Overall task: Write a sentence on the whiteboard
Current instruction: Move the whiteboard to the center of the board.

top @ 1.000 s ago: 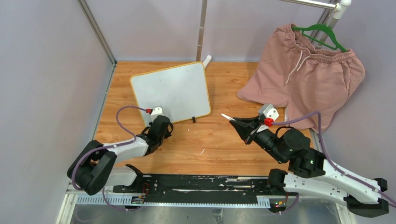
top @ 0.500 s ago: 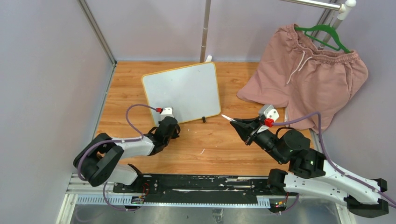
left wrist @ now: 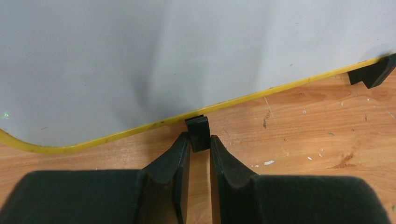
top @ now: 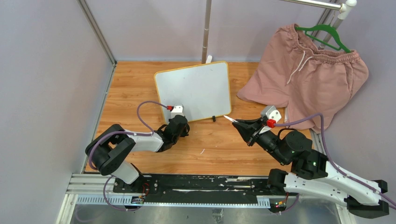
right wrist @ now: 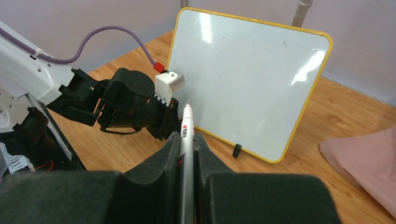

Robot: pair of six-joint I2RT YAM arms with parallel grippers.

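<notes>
Three views, and each gives you something different. Wooden table (top: 135,88) fills the floor of the top view. Pink shorts (top: 303,79) on a green hanger (top: 322,32) drape over its far right corner.

The whiteboard (top: 194,91) sits mid-table toward the back, between your two arms. From above it reads as almost flat. Your right wrist view shows it propped on its lower edge with the glossy face leaning back. Long axis runs left to right, the right end swung slightly away from you, and the face is turned toward your right arm.

Left gripper (left wrist: 199,145): from above, the wrist hides what it has. Its own camera shows the jaws narrow, pinching the board's left foot (left wrist: 197,130) at the yellow lower edge. The right foot (left wrist: 371,74) stands free on the wood.

Right gripper (right wrist: 187,137): jaws close together, clamped on a white marker (right wrist: 186,126) with red print. From above you see only its pale tip. The marker's length points at the board's lower left, near your left gripper, and the tip is off the surface.
</notes>
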